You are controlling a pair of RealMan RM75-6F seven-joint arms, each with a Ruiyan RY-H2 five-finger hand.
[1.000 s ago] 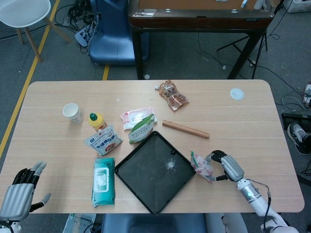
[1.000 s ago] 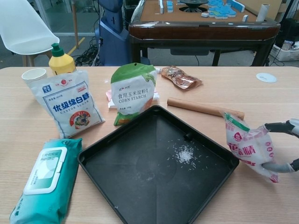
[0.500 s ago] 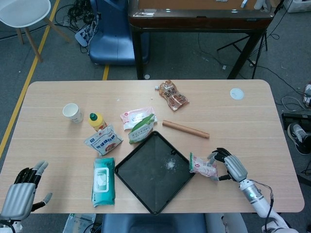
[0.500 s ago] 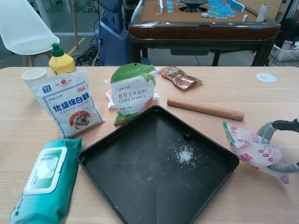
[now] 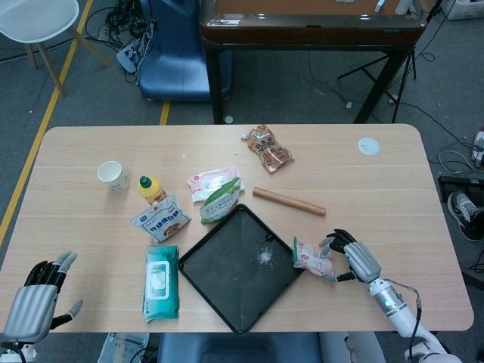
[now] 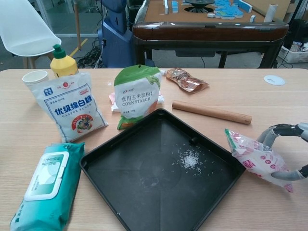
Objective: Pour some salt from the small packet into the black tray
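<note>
The small salt packet (image 5: 311, 259) (image 6: 255, 157), white and pink with a green top edge, lies tilted just right of the black tray (image 5: 219, 287) (image 6: 125, 192). My right hand (image 5: 354, 257) (image 6: 288, 154) grips its right end, the open top pointing left toward the tray's corner. A small heap of white salt (image 5: 265, 256) (image 6: 190, 159) sits inside the tray just right of its centre. My left hand (image 5: 36, 302) rests open at the table's front left, far from the tray, holding nothing.
A wooden rolling pin (image 5: 288, 201) (image 6: 211, 112) lies behind the packet. Corn starch bag (image 6: 138, 94), castor sugar bag (image 6: 70, 108), wet wipes pack (image 6: 42, 185), yellow bottle (image 6: 63, 62) and paper cup (image 6: 34, 77) crowd the tray's left and rear. A snack bag (image 5: 270, 148) lies farther back.
My right hand has kept the packet tilted near the table, shifting it slightly left toward the tray's corner. The left hand has hardly moved.
</note>
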